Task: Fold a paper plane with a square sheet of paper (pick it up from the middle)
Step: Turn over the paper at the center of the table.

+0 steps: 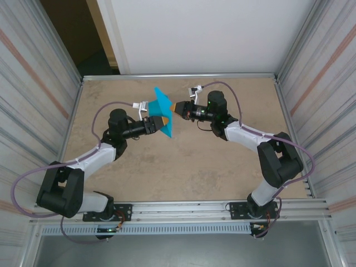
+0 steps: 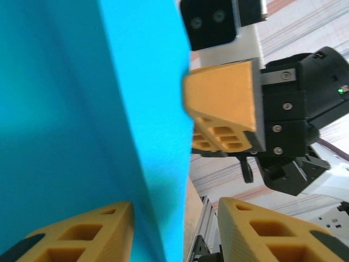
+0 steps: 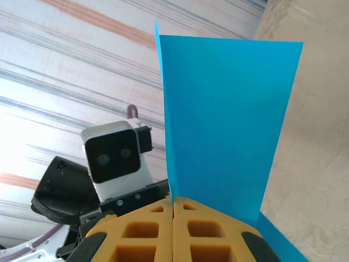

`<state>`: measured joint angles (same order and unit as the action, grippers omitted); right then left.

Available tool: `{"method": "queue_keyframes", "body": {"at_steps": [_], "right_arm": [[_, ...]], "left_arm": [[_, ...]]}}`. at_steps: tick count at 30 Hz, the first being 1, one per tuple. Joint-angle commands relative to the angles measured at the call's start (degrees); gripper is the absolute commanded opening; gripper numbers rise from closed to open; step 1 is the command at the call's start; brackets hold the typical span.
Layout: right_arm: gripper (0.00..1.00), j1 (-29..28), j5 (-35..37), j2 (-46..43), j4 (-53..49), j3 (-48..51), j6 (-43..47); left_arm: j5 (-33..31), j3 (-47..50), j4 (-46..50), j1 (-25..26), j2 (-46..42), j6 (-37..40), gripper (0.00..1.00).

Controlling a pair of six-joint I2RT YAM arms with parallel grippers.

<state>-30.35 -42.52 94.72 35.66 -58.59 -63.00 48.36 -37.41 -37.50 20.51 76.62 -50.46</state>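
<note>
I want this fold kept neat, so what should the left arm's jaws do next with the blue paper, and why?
Probably close the left jaws onto the blue paper sheet. It stands between them in the air with a gap beside one pad, while the right jaws are shut on its far edge.

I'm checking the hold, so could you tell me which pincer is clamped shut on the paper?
The right pincer: it is pressed shut on the paper. The left pincer has its jaws apart, with the paper between them.
</note>
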Motion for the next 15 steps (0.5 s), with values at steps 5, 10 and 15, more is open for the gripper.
{"method": "queue_keyframes", "body": {"at_steps": [5, 10, 15], "right_arm": [[0.06, -0.1, -1.9, -1.4, 3.6, 0.7, -2.5], [0.08, -0.1, -2.0, -1.7, 3.9, 1.1, -2.8], [0.14, 0.1, -2.3, -2.3, 3.9, 1.2, -2.8]], "left_arm": [[2.8, -2.0, -5.2, 0.7, 0.3, -0.3, 0.36], [2.3, -1.6, -6.4, 0.8, 0.5, -1.4, 0.27], [1.6, -0.8, -7.2, 0.8, 0.6, -1.6, 0.19]]}}
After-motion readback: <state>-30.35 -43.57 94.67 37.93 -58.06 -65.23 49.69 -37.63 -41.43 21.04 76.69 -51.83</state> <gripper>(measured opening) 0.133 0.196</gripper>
